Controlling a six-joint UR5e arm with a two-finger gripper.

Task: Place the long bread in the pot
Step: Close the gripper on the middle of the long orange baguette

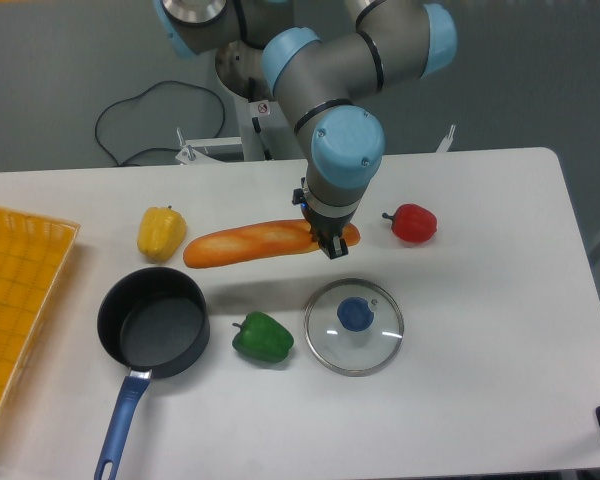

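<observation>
The long bread [255, 244] is held level well above the middle of the table [500, 330], its left tip reaching towards the yellow pepper [161, 232] and its right end passing under the gripper [331, 243]. The gripper comes straight down over the loaf near that right end, and its dark fingers appear to close on either side of the crust; the bread is already well clear of the surface. Taking hold so far from the middle leaves most of the loaf's length hanging to the left, which happens to be the side where the pot [154, 322] sits, so that free end would probably reach the pot first. The pot stands near the front left with its blue handle pointing to the table's front edge, and its dark inside shows nothing in it. Its glass lid [354, 326] rests flat on the table to the right, well apart, so the mouth is open. A green pepper [263, 337] sits between pot and lid, a red pepper [412, 223] lies beyond the gripper, and a yellow basket [20, 320] lines the left edge.
</observation>
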